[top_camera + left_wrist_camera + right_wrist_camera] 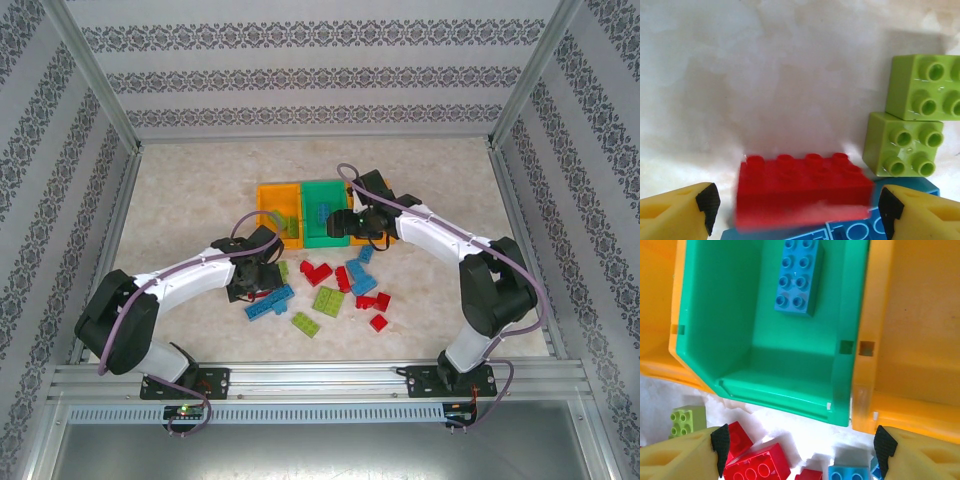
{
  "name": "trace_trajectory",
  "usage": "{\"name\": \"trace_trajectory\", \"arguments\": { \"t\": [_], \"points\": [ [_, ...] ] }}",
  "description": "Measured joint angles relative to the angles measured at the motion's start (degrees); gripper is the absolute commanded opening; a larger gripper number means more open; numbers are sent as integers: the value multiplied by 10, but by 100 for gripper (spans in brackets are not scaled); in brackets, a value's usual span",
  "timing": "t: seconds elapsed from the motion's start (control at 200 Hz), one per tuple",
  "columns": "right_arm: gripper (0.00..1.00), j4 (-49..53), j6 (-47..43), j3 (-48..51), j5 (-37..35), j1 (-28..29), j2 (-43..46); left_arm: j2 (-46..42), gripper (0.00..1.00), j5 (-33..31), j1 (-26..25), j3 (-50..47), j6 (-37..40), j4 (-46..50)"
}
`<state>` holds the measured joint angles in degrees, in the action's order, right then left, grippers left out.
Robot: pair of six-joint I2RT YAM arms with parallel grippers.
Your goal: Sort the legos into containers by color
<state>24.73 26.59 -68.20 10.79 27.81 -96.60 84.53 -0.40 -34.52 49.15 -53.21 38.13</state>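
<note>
Marbled beige tabletop (180,200), patterned walls (300,75) on three sides. Stock: three joined bins (290,186) at centre of the top view, the middle one green. One blue brick (797,277) lies inside the green bin (715,305), upper middle of the right wrist view. Red, blue and light green loose bricks (335,285) are scattered just below the bins. On the left gripper (797,210), fingers are spread with a red brick (802,185) between them, untouched, and two green bricks (912,115) at right. On the right gripper (802,450), fingers are spread and empty, at the bottom edge below the green bin.
</note>
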Motion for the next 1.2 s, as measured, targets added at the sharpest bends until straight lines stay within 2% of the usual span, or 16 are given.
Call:
{"name": "trace_trajectory", "arguments": {
  "t": [0.575,1.199],
  "points": [
    [79,-6,2,12,0,-3,0,-1,83,2,-2,-7,2,-11],
    [81,-8,2,30,-11,-25,33,32,72,3,-7,-7,2,-11]
  ]
}}
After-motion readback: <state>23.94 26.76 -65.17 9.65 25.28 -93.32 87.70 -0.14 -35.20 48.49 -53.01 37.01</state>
